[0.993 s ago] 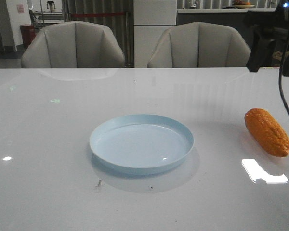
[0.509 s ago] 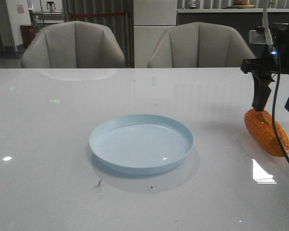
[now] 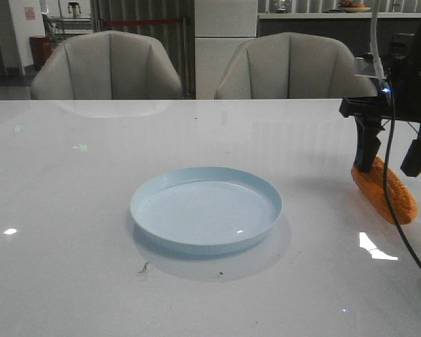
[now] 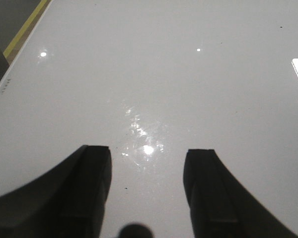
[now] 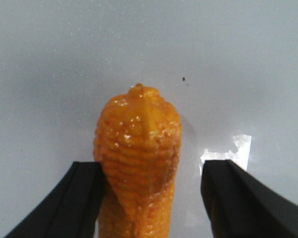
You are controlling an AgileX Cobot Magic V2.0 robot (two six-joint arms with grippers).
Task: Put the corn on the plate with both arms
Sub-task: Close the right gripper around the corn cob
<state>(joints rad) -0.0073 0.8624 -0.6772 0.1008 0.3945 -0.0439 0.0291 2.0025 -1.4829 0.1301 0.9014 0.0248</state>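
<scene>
The orange corn [image 3: 401, 200] lies on the white table at the right, apart from the pale blue plate [image 3: 205, 208] in the middle, which has nothing on it. My right gripper [image 3: 391, 165] is down over the corn, open, with one finger on each side. In the right wrist view the corn [image 5: 139, 148] stands between the fingers of that gripper [image 5: 151, 171]. One finger touches it and a gap shows at the other. My left gripper [image 4: 148, 151] is open over bare table. It does not appear in the front view.
Two grey chairs [image 3: 107, 64] [image 3: 289, 64] stand behind the table's far edge. A black cable [image 3: 388, 184] hangs from the right arm across the corn. In the left wrist view a table edge with a yellow floor stripe [image 4: 25, 27] shows.
The right arm has come down from the upper right, and its open fingers now straddle the corn. The corn has shifted slightly toward the left. The plate has not moved.
</scene>
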